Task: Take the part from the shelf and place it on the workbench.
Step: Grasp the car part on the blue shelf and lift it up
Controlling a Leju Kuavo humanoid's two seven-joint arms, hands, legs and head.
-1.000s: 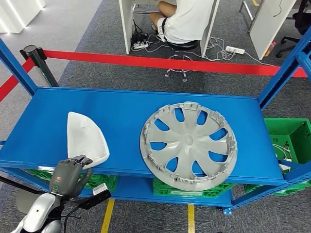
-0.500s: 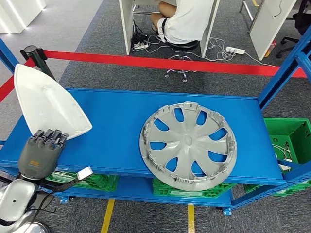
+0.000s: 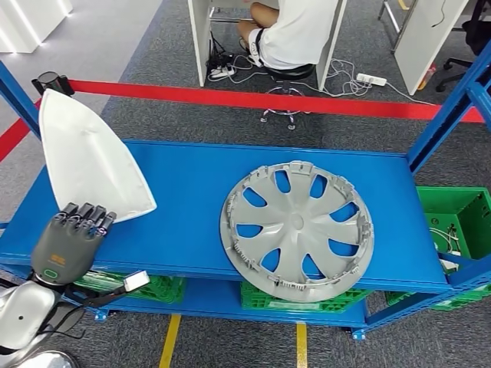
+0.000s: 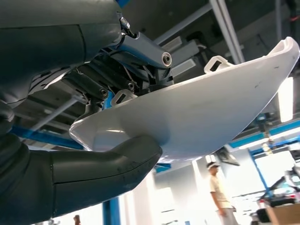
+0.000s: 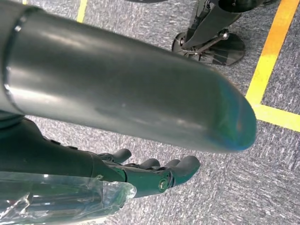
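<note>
The left hand [image 3: 72, 239] grips one white part [image 3: 90, 157] by its near edge, thumb under it and fingers [image 4: 95, 89] over the top – lifted above the left end of the blue shelf [image 3: 179, 207]. One grey wheel cover [image 3: 297, 227] lies flat on the shelf, well apart from the part. The right hand [image 5: 155, 173] hangs over the grey carpet [image 5: 219, 187], fingers loosely extended, holding nothing. One seated person [image 3: 289, 31] is beyond one red barrier tape [image 3: 232, 97].

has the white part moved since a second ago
Yes. The white part, held by the left hand, has been lifted off the blue shelf, now tilted up near the shelf's left post; the wheel cover stayed put.
</note>
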